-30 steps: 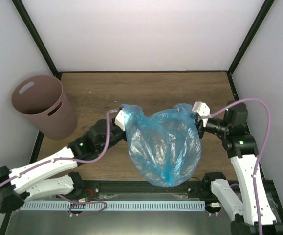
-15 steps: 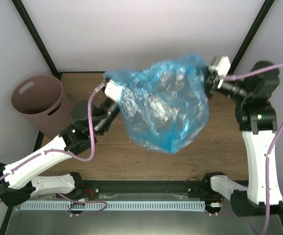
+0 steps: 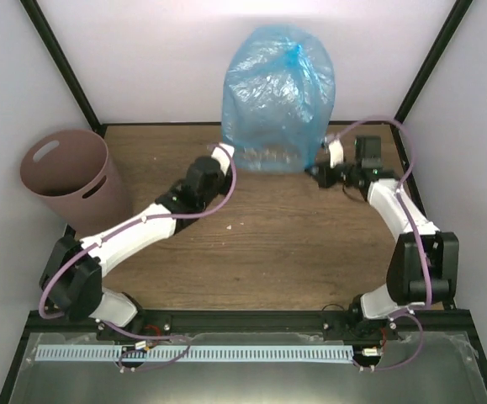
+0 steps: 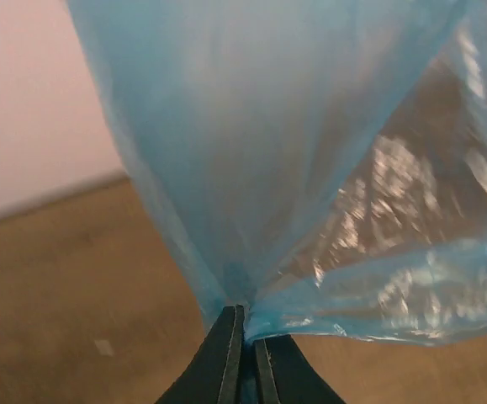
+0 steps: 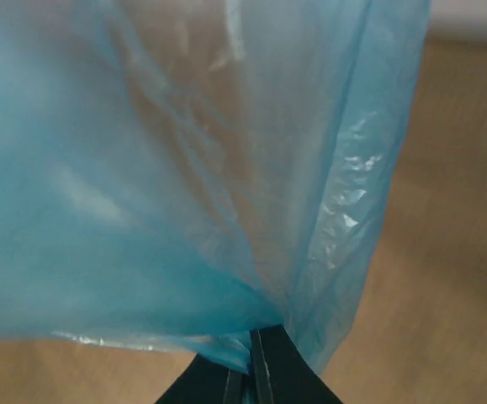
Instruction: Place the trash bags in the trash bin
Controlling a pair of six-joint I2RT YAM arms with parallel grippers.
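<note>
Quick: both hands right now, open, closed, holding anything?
Left hand: closed, pinching the left edge of the blue trash bag.
Right hand: closed, pinching the right edge of the same trash bag.

The trash bag (image 3: 278, 97) is standing up over the far middle of the table (image 3: 260, 252), rising in front of the back wall. The left gripper (image 3: 223, 154) is pinching the bag's lower left edge and the right gripper (image 3: 317, 169) is pinching its lower right edge, so the bag is sitting between them. The trash bin (image 3: 71, 181) is standing upright at the far left corner, well apart from the bag, to the left of the left arm.
</note>
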